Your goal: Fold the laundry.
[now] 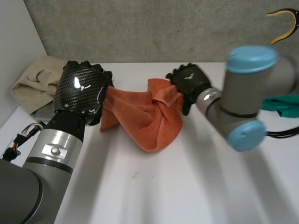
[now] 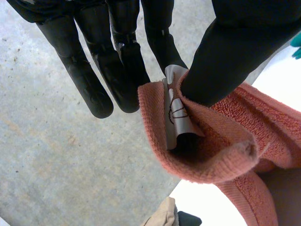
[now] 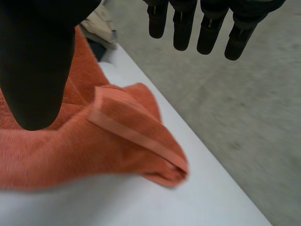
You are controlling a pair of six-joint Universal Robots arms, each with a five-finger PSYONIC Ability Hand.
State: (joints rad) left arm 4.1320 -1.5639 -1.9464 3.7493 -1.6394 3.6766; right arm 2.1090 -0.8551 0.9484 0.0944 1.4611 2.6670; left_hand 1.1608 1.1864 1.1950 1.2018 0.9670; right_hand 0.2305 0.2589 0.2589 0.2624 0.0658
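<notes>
Two arms reach over the white table (image 1: 154, 186), the left arm (image 1: 51, 154) nearest in the head view. Just past it the orange towel (image 1: 142, 114) sits bunched toward the table's far side, strung between the left hand (image 1: 83, 91) and the right hand (image 1: 189, 80). Its long axis runs side to side from one hand to the other, and a rounded lobe sags toward the near side in the middle.

The left wrist view shows what the back of that hand hides from the head view. A towel corner bearing a grey label (image 2: 176, 113) is pinched between the thumb and the closest finger, while the other fingers (image 2: 96, 84) stretch straight, clear of the cloth.

In the right wrist view the right hand's fingers (image 3: 207, 28) are straight and spread, apart from the towel and holding nothing. The thumb hangs over the cloth; whether it touches cannot be told. Beside the thumb a folded corner with a paler hem points toward the table's far edge.

Farther back, a beige cloth (image 1: 35, 79) lies in the far left corner and a green cloth (image 1: 282, 103) lies behind the right arm (image 1: 252, 88), both before the grey wall (image 1: 140, 28).
</notes>
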